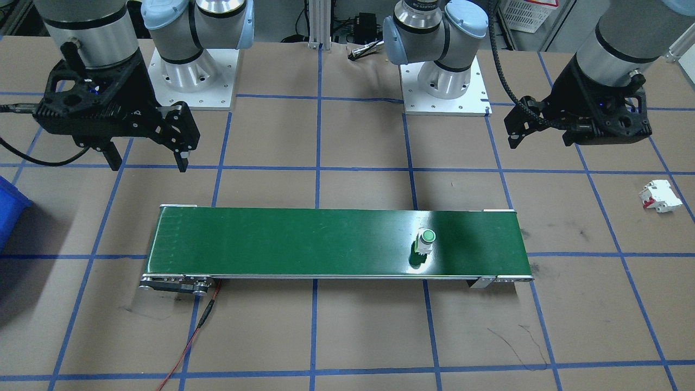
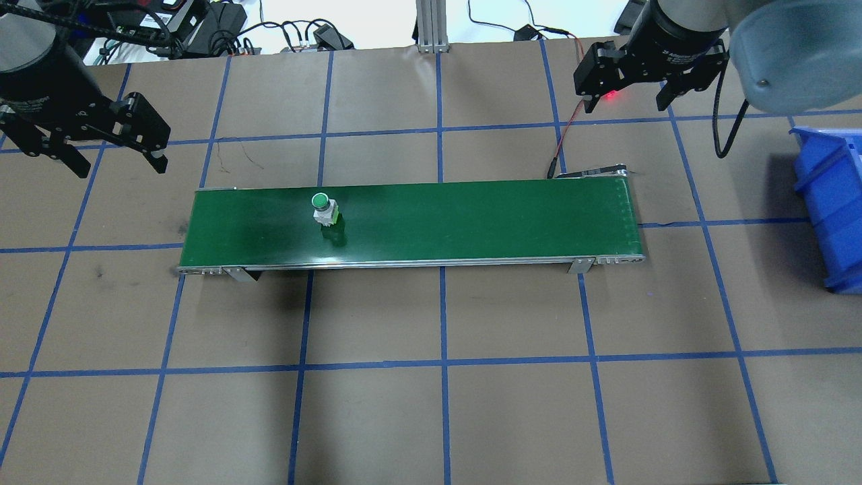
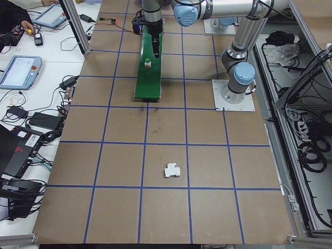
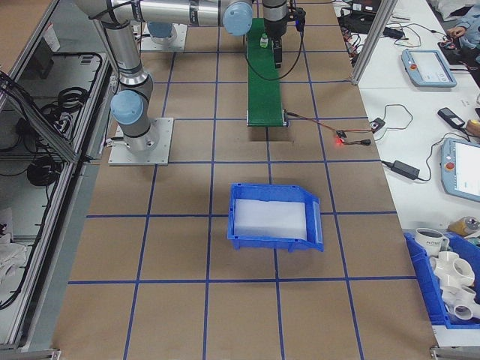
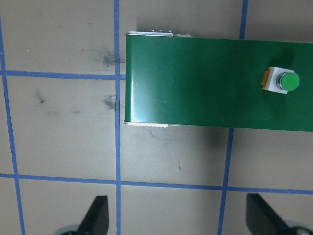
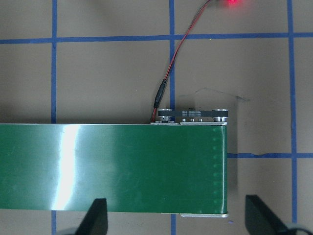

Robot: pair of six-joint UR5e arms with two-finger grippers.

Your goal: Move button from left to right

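- Overhead exterior view: the button (image 2: 324,209) stands upright on the green conveyor belt (image 2: 471,222), toward the belt's left end, its green cap up.
- The left pincer (image 2: 114,162) hangs over the bench (image 2: 431,404) beyond the belt's left end, fingers spread wide, holding nothing.
- The right pincer (image 2: 623,101) hangs beyond the belt's right end, also spread wide and empty; a blue bin (image 2: 832,202) sits at the far right.
- Exterior front-facing view shows a white breaker (image 1: 659,196) with a red switch lying on the bench, well apart from the belt on the robot's left.
- Left wrist-mounted view shows orange on the button's side, which the overhead view does not make out.
- Right wrist-mounted view shows only the belt's right end, with a red-and-black wire (image 6: 178,49) leading off it; the button is out of that view.
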